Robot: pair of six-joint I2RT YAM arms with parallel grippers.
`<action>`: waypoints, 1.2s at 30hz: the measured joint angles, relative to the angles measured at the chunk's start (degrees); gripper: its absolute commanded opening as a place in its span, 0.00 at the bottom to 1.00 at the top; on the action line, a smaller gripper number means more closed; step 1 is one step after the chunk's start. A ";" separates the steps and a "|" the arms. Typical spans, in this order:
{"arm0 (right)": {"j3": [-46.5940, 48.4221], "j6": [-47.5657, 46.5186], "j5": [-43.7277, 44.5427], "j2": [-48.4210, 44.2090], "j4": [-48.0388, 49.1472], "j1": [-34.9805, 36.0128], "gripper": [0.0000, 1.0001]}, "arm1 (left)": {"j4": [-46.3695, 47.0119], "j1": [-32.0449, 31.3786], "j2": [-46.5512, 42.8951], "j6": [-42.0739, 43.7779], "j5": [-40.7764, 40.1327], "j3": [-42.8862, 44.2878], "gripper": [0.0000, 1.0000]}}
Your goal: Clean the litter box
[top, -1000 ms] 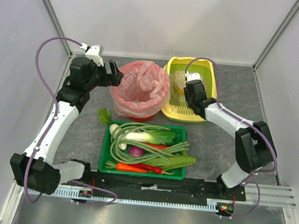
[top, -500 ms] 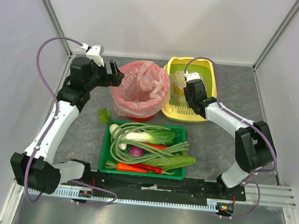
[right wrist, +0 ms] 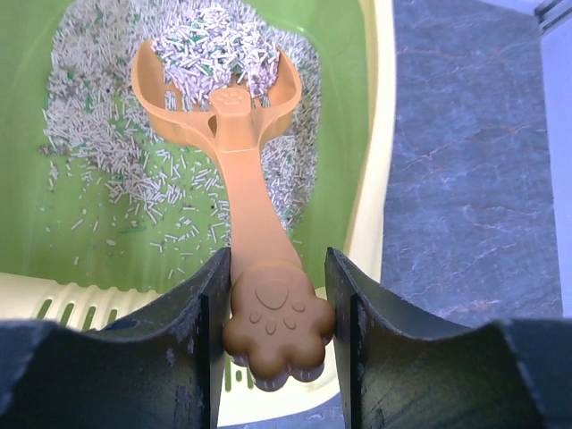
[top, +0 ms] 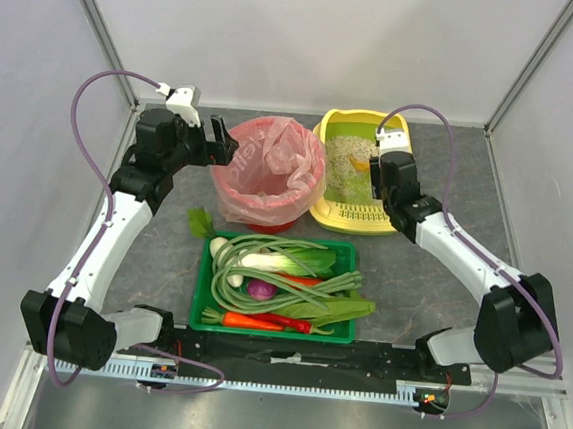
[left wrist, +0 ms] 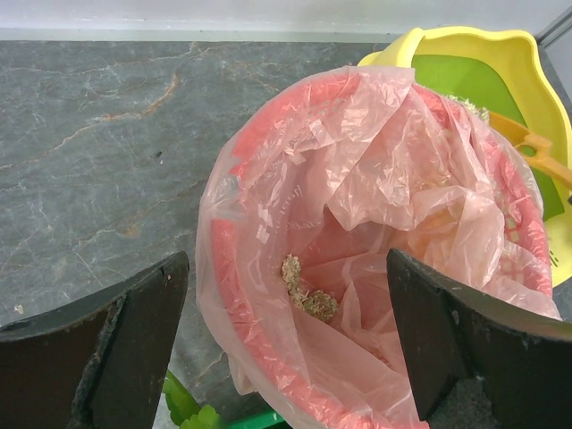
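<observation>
The litter box (top: 351,217) is a yellow tray at the back right, with a green lining (right wrist: 107,223) and scattered grey litter. My right gripper (top: 379,188) hangs over its right half. In the right wrist view this gripper (right wrist: 277,259) is shut on the paw-shaped handle of an orange scoop (right wrist: 250,188). The scoop's head is held up above the litter in the box with a heap of litter on it. My left gripper (top: 216,140) stands open at the left rim of the red bin. In the left wrist view its jaws (left wrist: 286,259) are wide apart with nothing between them.
A red bin with a pink bag (top: 270,173) stands left of the litter box, with litter clumps (left wrist: 304,295) at its bottom. A green tray of vegetables (top: 280,284) sits in front of both. Grey walls close the table on three sides.
My right arm has moved up, lifting the scoop over the litter box. The left arm has not moved.
</observation>
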 measured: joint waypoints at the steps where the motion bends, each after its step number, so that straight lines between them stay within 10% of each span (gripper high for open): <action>1: -0.26 -0.31 0.15 -1.31 -0.04 0.00 0.00 | 0.04 0.00 0.00 0.00 0.02 0.00 0.97; 36: -2.29 -2.93 1.25 -4.57 -2.21 5.03 0.00 | 0.13 0.00 -0.48 -1.27 1.36 0.00 0.97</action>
